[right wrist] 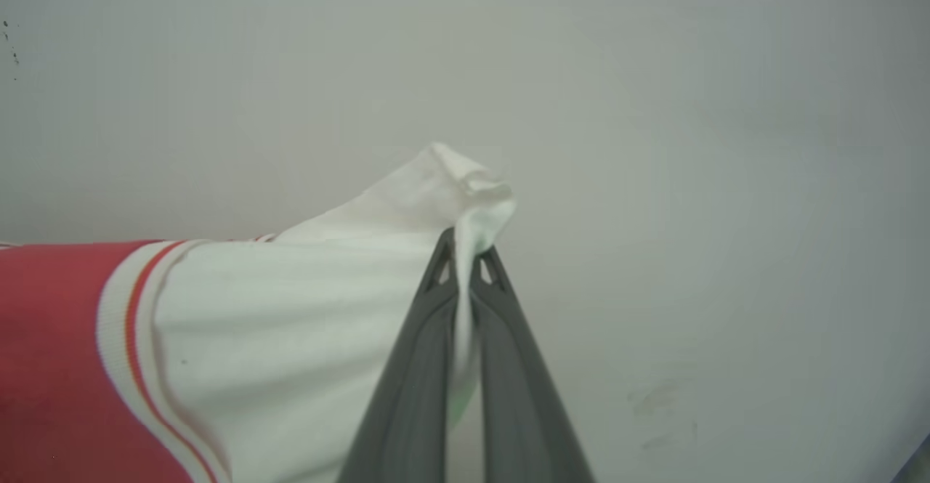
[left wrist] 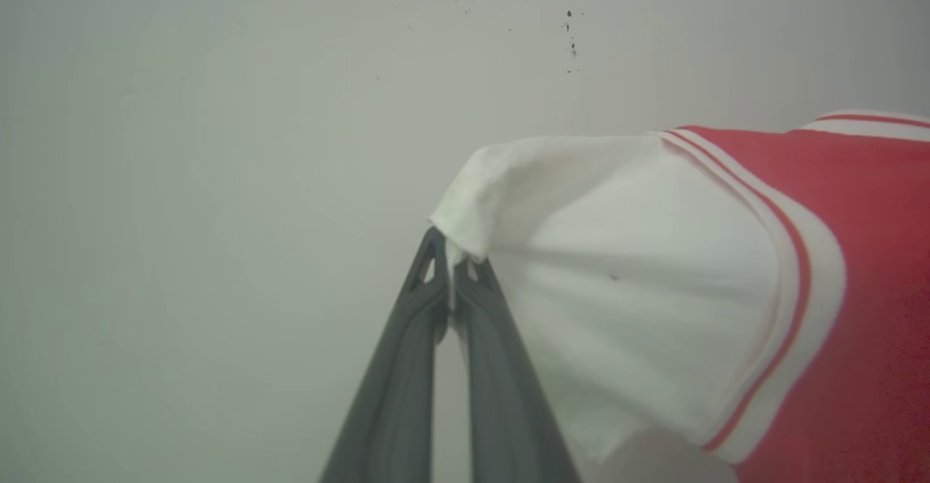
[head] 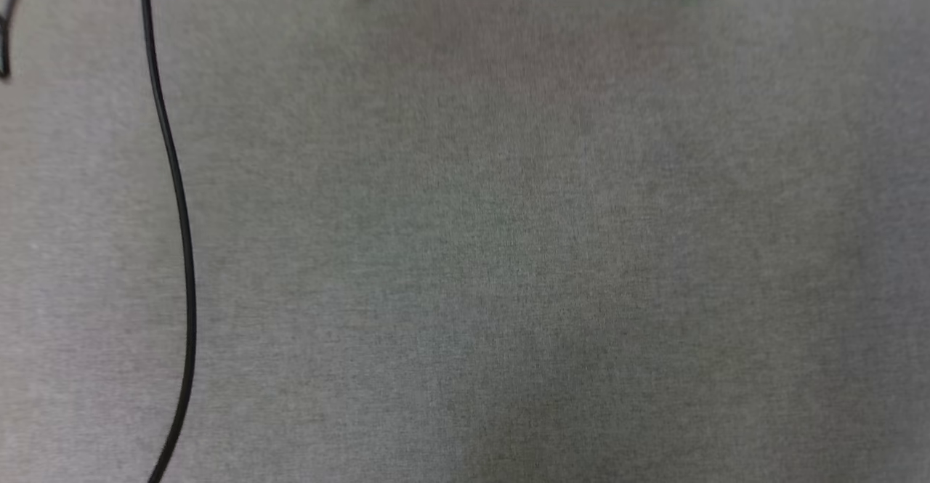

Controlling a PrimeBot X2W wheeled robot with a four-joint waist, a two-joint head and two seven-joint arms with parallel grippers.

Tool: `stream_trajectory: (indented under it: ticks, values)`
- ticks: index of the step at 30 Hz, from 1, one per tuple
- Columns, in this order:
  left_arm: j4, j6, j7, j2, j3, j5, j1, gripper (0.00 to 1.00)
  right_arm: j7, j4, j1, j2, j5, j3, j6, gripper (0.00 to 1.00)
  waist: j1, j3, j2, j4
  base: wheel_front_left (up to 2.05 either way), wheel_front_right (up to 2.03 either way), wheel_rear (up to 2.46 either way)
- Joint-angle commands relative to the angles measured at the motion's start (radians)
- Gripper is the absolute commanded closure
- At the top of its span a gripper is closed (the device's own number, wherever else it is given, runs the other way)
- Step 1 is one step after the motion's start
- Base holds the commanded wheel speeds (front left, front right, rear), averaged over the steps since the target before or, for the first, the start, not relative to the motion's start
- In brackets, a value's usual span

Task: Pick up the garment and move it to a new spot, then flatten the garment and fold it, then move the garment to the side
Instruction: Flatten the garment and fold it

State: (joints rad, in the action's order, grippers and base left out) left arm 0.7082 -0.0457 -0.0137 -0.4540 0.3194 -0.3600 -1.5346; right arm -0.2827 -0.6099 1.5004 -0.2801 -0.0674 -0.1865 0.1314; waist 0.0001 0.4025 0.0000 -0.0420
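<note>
One garment (left wrist: pixel 872 265) is held up between two pincers, one white sleeve per pincer. The tip of one sleeve (left wrist: pixel 625 279) is pinched tight in the left pincer (left wrist: pixel 451 264). The other sleeve (right wrist: pixel 305 323) is pinched the same way in the right pincer (right wrist: pixel 465 250). Red-white striped trim (left wrist: pixel 792 287) is seen at both sleeve seams. In the head view, a blurred red edge of the garment is seen at the top, over a grey surface (head: pixel 508 250). Two black cable runs are counted at left: a long cable (head: pixel 178 200) and a short cable (head: pixel 6 40).

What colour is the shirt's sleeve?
The sleeve is white, edged with red-white stripes; left wrist view shows it best.
</note>
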Motion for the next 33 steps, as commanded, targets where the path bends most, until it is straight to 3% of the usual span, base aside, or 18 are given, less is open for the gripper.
stream_trajectory:
  ticks: [1,10,17,22,28,33]
  values:
    - [0.014,-0.003,-0.015,-0.001,-0.003,0.004,-0.025,1.0,0.017,-0.012,0.025,0.009,0.008,-0.001,-0.001,1.0,-0.0001,0.052,0.0,-0.008,0.0,0.0,0.0]
    - [0.14,-0.031,-0.081,0.026,-0.019,-0.039,-0.085,1.0,0.12,-0.129,0.124,0.081,0.007,0.033,-0.001,1.0,-0.0001,0.164,0.0,-0.021,0.0,0.0,0.0]
    - [0.227,-0.066,-0.11,0.051,-0.035,-0.115,-0.011,1.0,0.171,-0.216,0.056,0.113,-0.064,0.118,-0.001,1.0,-0.0001,0.198,0.0,-0.016,0.0,0.0,0.0]
    - [0.259,-0.083,-0.158,0.055,-0.026,-0.177,0.157,1.0,0.191,-0.233,-0.119,0.122,-0.161,0.236,-0.001,1.0,-0.0001,0.169,0.0,-0.014,0.0,0.0,0.0]
    - [0.216,-0.085,-0.217,0.066,-0.011,-0.283,0.438,1.0,0.216,-0.174,-0.42,0.076,-0.281,0.349,-0.001,1.0,-0.0001,0.091,0.0,-0.003,0.0,0.0,0.0]
    - [0.127,-0.086,-0.243,0.066,0.022,-0.338,0.671,1.0,0.247,-0.081,-0.672,0.023,-0.358,0.374,-0.001,1.0,-0.0001,0.013,0.0,0.015,0.0,0.0,0.0]
